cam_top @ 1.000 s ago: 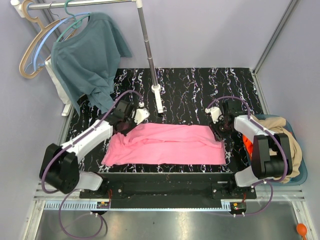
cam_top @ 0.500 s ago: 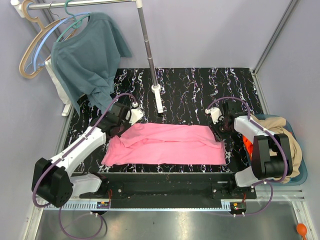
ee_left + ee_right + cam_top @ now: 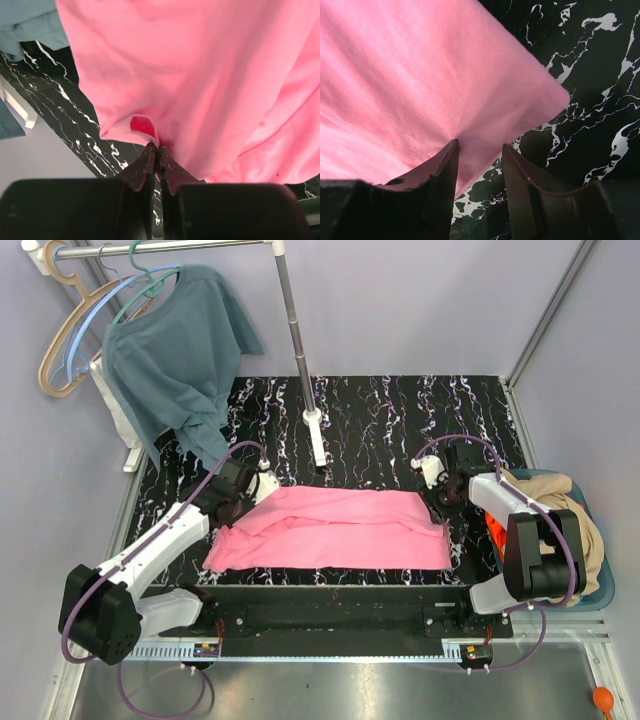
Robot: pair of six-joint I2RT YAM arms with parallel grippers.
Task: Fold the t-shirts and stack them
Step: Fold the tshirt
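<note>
The bright pink t-shirt (image 3: pixel 330 530) lies spread in a wide band across the near part of the black marbled table (image 3: pixel 380 420). My left gripper (image 3: pixel 252 490) sits at the shirt's far-left corner. In the left wrist view its jaws (image 3: pixel 157 147) are pressed together on a hem fold of the pink t-shirt (image 3: pixel 200 75). My right gripper (image 3: pixel 437 502) is at the shirt's far-right corner. It stands open (image 3: pixel 480 145), one finger pressing the pink t-shirt (image 3: pixel 410 75) and the other over bare table. A tan-beige t-shirt (image 3: pixel 560 505) and an orange one (image 3: pixel 495 530) lie bunched in the bin.
A blue bin (image 3: pixel 600 580) stands off the table's right edge. A teal-blue shirt (image 3: pixel 175 360) hangs on hangers at the back left, its hem reaching the table. A metal stand pole (image 3: pixel 300 340) rises from a white base (image 3: pixel 318 445) mid-table.
My left gripper has moved left and toward the near edge, still at the shirt's far-left corner. The right arm has stayed put.
</note>
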